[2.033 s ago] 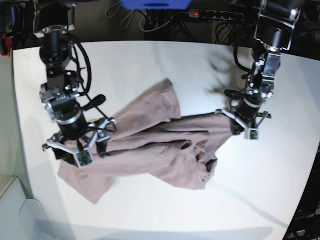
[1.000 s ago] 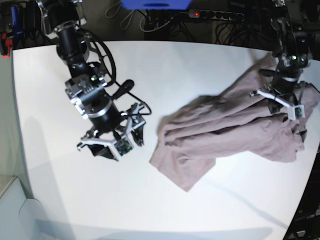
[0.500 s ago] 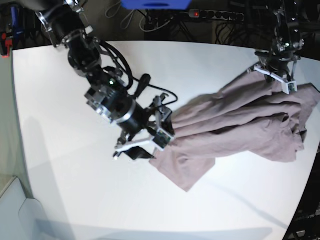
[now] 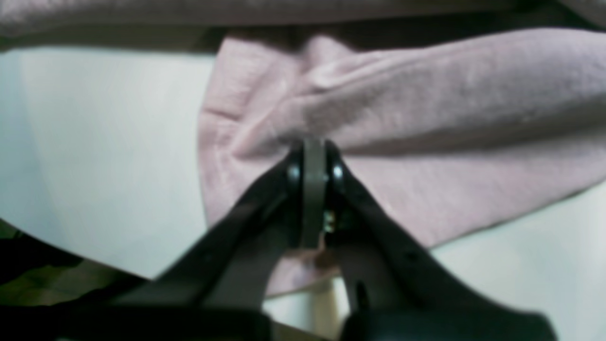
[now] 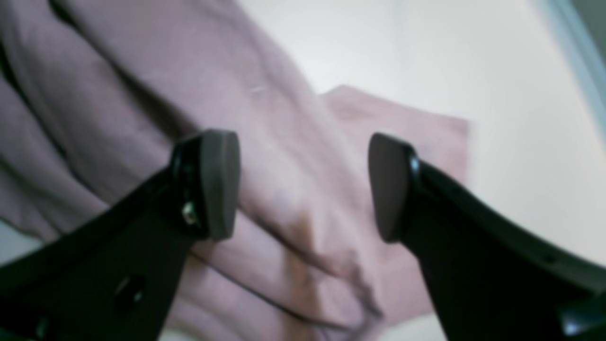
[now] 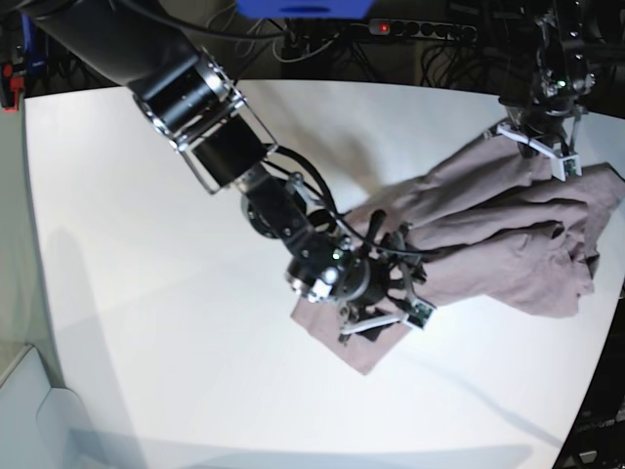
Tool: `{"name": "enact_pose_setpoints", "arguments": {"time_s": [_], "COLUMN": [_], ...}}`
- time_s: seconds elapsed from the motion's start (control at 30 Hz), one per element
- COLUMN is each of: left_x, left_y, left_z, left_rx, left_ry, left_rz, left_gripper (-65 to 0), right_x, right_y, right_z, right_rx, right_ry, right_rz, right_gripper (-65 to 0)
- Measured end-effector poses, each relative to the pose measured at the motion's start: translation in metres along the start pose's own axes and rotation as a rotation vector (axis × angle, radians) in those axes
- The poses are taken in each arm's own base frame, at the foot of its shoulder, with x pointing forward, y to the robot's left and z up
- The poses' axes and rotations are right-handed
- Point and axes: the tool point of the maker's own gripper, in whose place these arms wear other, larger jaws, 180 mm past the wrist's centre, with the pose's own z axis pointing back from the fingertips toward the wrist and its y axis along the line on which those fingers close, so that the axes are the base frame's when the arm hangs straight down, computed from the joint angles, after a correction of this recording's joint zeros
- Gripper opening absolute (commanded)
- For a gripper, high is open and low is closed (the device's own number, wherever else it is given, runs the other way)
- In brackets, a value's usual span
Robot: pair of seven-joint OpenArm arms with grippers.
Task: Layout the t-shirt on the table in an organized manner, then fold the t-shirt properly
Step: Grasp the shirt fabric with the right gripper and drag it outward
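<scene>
The mauve-pink t-shirt (image 6: 508,244) lies bunched in long folds at the right side of the white table (image 6: 146,293). My left gripper (image 6: 537,147) is at the far right, shut on a pinch of the shirt's upper edge. The left wrist view shows that gripper (image 4: 312,149) with jaws pressed together on a fold of the t-shirt (image 4: 426,118). My right gripper (image 6: 383,305) reaches across the table and hovers open over the shirt's lower-left end. In the right wrist view the right gripper (image 5: 303,184) has its pads (image 5: 220,184) spread wide above wrinkled t-shirt fabric (image 5: 142,94), holding nothing.
A power strip (image 6: 420,29) and cables lie behind the table's far edge, next to a blue object (image 6: 303,8). The shirt's right end lies near the table's right edge (image 6: 610,283). The right arm (image 6: 205,107) stretches diagonally across the table's middle.
The right arm has swung further right and down, bringing its open gripper over the shirt's lower-left end. The left gripper has stayed at the far right, still shut on the shirt.
</scene>
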Motion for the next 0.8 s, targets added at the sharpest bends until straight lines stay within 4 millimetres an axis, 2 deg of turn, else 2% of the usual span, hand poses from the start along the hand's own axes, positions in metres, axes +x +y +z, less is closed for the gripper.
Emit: {"name": "enact_pose_setpoints", "arguments": {"time_s": [0.07,0.13,0.17,0.33,0.5,0.6,0.8], "left_x": [0.000,0.000,0.000,-0.001,0.000,0.001,0.006], "left_y": [0.000,0.000,0.000,0.000,0.001,0.005,0.010], "left_z": [0.000,0.000,0.000,0.000,-0.002,-0.002,-0.003], "left_rx": [0.000,0.000,0.001,0.002,0.003,0.008,0.017], "left_ry": [0.001,0.001,0.003,0.003,0.002,0.006,0.007], "left_rz": [0.000,-0.001,-0.001,-0.002,0.000,-0.011,-0.018], "left_gripper": [-64.5,-64.5,-64.5,-64.5,-64.5,-64.5,-64.5], "right_x": [-0.018,-0.042,-0.047,-0.052,-0.075,-0.078,-0.109], "right_y": [-0.002,-0.012,-0.017,-0.037,-0.041,-0.047,-0.070], "right_z": [-0.009,-0.013,-0.014,-0.019,-0.023,-0.022,0.000], "right_rx": [0.015,0.008,0.004,-0.072,-0.108,-0.152,-0.221], "right_ry": [0.024,0.074,0.074,0.045,0.082,0.084,0.132], "right_rz": [-0.020,-0.033,-0.039,-0.130,-0.194,-0.204,-0.214], "right_gripper": [-22.8,-22.8,-22.8,-22.6,-22.9,-23.5,-33.5]}}
